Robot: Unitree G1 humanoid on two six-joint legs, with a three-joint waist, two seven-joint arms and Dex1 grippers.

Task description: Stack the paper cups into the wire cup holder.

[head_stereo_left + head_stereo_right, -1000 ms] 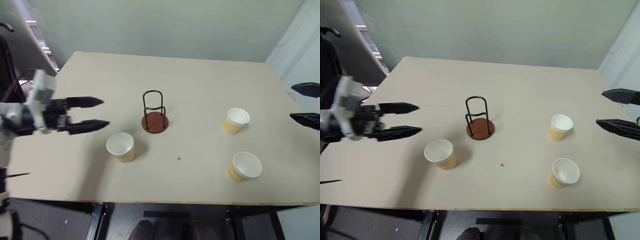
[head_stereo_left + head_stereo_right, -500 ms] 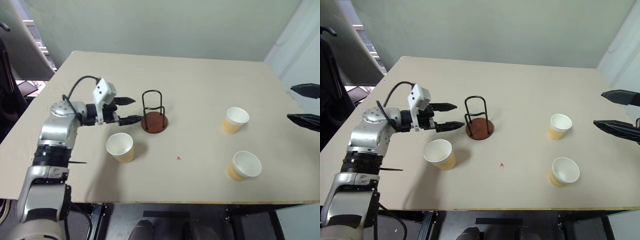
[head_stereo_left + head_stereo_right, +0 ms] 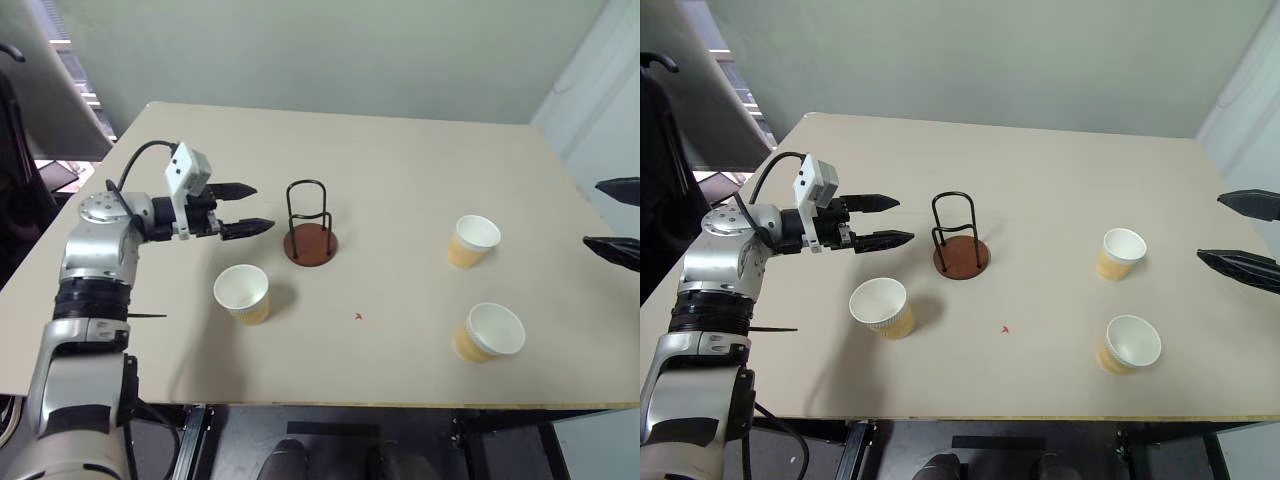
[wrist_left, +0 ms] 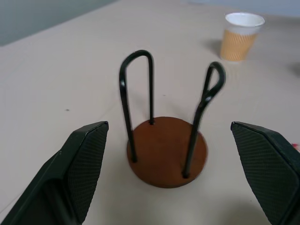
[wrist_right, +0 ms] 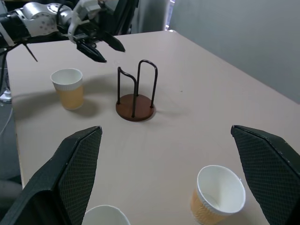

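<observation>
So on the desk [image 3: 400, 160], nearest the front edge there's one paper cup [image 3: 242, 293] on the left and another paper cup [image 3: 489, 332] on the right, both upright, with a third cup [image 3: 471, 240] standing a bit further back on the right. The wire cup holder [image 3: 309, 226] sits empty around the middle, apart from all three cups. The left tool [image 3: 248, 208] hovers just left of it with jaws spread wide, holding nothing, and the right tool [image 3: 618, 220] hangs at the right edge, also wide and empty.
</observation>
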